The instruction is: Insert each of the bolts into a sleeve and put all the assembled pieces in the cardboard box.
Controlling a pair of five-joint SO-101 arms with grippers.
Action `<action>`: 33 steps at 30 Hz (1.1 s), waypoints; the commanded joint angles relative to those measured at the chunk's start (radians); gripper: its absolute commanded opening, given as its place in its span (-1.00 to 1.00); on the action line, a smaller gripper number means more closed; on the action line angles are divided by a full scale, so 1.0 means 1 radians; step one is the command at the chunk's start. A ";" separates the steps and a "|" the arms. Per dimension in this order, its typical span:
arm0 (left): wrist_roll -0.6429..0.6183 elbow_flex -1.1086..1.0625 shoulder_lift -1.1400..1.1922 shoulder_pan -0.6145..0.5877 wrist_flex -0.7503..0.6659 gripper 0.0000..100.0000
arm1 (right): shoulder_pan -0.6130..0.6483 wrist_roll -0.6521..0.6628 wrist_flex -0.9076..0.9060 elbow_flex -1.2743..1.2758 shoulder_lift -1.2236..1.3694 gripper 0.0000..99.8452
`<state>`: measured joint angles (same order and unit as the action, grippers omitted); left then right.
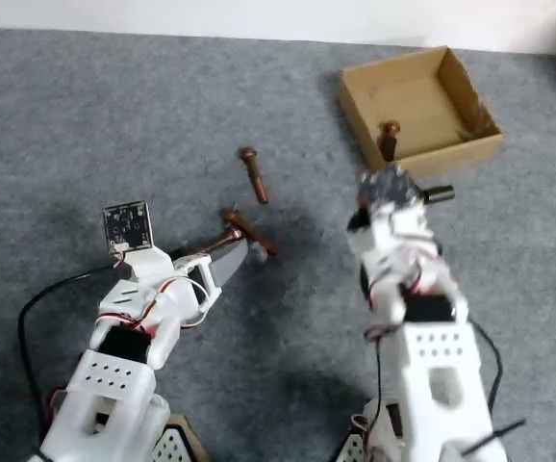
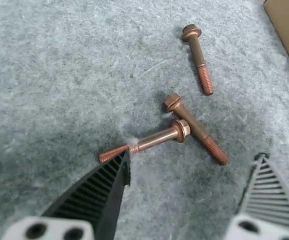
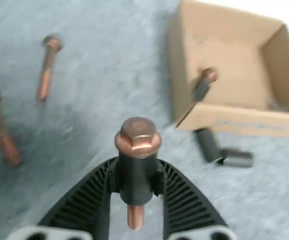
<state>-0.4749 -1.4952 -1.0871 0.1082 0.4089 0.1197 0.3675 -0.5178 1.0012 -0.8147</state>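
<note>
My left gripper (image 2: 193, 156) is open just above the grey carpet, close to two copper bolts that lie crossed (image 2: 149, 141) (image 2: 194, 127). A third bolt (image 2: 197, 57) lies farther off. In the high view these bolts are at mid-table (image 1: 249, 231) (image 1: 254, 175), by the left gripper (image 1: 232, 248). My right gripper (image 3: 137, 167) is shut on a black sleeve with a bolt through it (image 3: 137, 150), held upright short of the cardboard box (image 3: 224, 120). One assembled piece (image 3: 204, 82) leans inside the box (image 1: 422, 144). Two loose black sleeves (image 3: 207, 144) (image 3: 237, 157) lie in front of the box.
The box stands at the back right of the carpet. A black sleeve (image 1: 439, 194) lies right beside the right gripper (image 1: 393, 188) in the high view. Open carpet stretches across the left and far side.
</note>
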 commanded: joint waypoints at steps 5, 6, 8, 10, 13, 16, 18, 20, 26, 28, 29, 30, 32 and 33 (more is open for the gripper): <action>0.008 0.007 -0.005 -0.005 -0.043 -0.30 | -0.048 0.035 -0.021 -0.472 0.288 -0.99; 0.008 0.002 -0.005 -0.005 -0.068 -0.30 | -0.050 0.043 -0.021 -0.521 0.337 -0.99; 0.008 -0.022 -0.004 -0.004 -0.112 -0.30 | -0.053 0.058 -0.021 -0.619 0.443 -0.99; 0.006 -0.039 -0.004 -0.004 -0.147 -0.30 | -0.053 0.072 -0.021 -0.714 0.547 -0.99; 0.006 -0.044 -0.004 -0.004 -0.160 -0.30 | -0.067 0.075 -0.021 -0.851 0.704 -0.99; 0.006 -0.044 -0.004 -0.004 -0.160 -0.30 | -0.070 0.075 -0.021 -0.983 0.840 -0.99; 0.006 -0.044 -0.005 -0.004 -0.160 -0.30 | -0.084 0.075 -0.021 -1.066 0.923 -0.99; 0.006 -0.044 -0.008 -0.004 -0.160 -0.30 | -0.093 0.075 -0.021 -1.138 1.004 -0.99; 0.006 -0.044 -0.005 -0.004 -0.160 -0.30 | -0.147 0.077 -0.021 -1.297 1.234 -0.99; 0.006 -0.044 -0.005 -0.004 -0.160 -0.30 | -0.154 0.072 -0.021 -1.334 1.294 -0.99; 0.006 -0.044 -0.005 -0.004 -0.160 -0.30 | -0.156 0.071 -0.021 -1.345 1.316 -0.99; 0.006 -0.044 -0.005 -0.004 -0.160 -0.30 | -0.157 0.071 -0.021 -1.351 1.333 -0.99; 0.006 -0.044 -0.005 -0.004 -0.160 -0.30 | -0.157 0.071 -0.021 -1.354 1.354 -0.99; 0.006 -0.044 -0.005 -0.004 -0.160 -0.30 | -0.156 0.071 -0.022 -1.354 1.359 -0.98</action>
<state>-0.4703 -1.5459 -1.0871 0.1082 0.2693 -0.0245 0.4304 -0.5378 -0.2770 0.5646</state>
